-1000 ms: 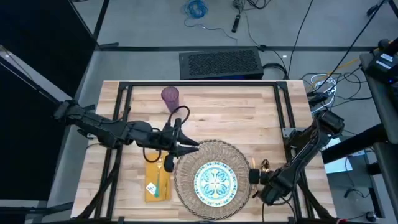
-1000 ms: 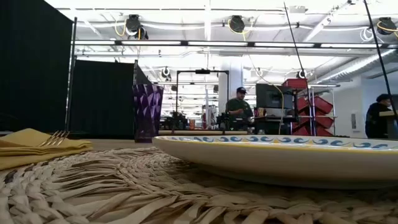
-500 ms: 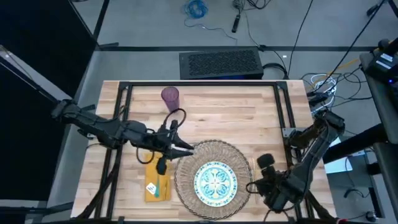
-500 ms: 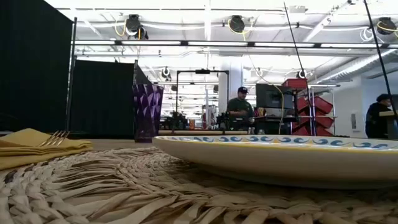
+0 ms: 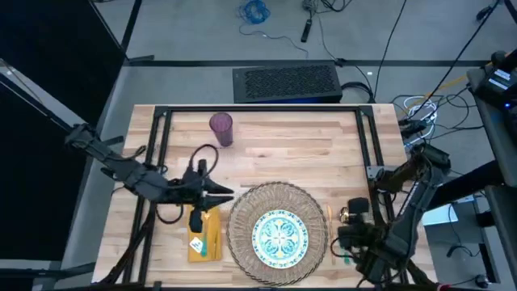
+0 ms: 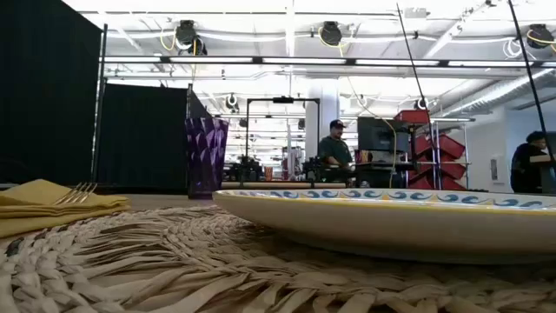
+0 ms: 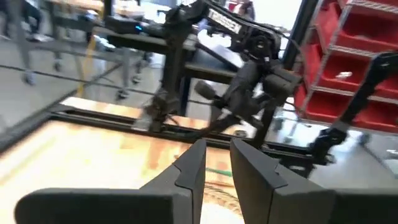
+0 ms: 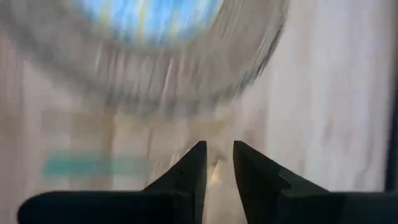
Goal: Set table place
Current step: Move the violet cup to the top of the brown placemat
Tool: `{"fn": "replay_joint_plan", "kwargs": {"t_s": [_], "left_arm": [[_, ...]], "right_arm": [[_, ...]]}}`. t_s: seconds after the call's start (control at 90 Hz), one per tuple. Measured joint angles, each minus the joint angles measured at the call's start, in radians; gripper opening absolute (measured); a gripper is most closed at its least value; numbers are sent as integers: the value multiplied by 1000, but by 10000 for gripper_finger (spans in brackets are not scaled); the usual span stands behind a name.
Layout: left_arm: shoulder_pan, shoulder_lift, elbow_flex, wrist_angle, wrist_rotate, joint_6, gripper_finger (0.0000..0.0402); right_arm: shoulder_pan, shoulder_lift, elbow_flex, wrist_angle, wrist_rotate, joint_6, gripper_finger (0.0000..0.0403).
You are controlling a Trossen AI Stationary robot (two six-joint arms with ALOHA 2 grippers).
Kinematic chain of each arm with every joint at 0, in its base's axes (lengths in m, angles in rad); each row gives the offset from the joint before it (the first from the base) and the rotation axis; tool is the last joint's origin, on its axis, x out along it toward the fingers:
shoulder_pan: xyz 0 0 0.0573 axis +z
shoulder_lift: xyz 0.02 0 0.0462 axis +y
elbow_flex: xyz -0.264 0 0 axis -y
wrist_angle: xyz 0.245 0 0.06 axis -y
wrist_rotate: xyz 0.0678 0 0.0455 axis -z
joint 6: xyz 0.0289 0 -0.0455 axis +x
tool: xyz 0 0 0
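**One setting laid, both tools empty**

You have one round woven straw mat on the light wooden surface; one round white plate with a blue-green pattern lies centred on it; one purple faceted tumbler stands upright, well apart, toward the far edge; one folded yellow cloth napkin lies just beside the mat's left rim, with a gold fork on it; whether the napkin holds more cutlery, you cannot tell; gold cutlery shows right of the mat, its count unclear. Your left tool sits over the napkin's far end, fingers narrowly parted, holding nothing; your right tool points down near the mat's right rim, fingers a slim gap apart, gripping nothing.
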Motion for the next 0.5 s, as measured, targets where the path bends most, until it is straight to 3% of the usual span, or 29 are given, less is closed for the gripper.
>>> {"fn": "replay_joint_plan", "kwargs": {"t_s": [0.089, 0.211, 0.256, 0.333, 0.422, 0.5], "left_arm": [[-26, -13, 0, -78, -85, 21, 58], [-42, -17, 0, -161, -125, 16, 58], [-43, -16, 0, -182, -125, 13, 58], [-43, -16, 0, -216, -133, 22, 58], [-44, -35, 0, -254, -194, 29, 58], [-43, -66, 0, -277, -261, 41, 58]], "right_arm": [[-133, -34, 0, 152, 90, -136, 63], [-355, -93, -31, 425, 16, -441, 63], [-456, -117, -57, 564, -84, -547, 63], [-643, -150, -110, 827, -373, -681, 63], [-856, -163, -157, 1020, -670, -671, 63], [-1027, -166, -172, 1039, -796, -607, 63]]}}
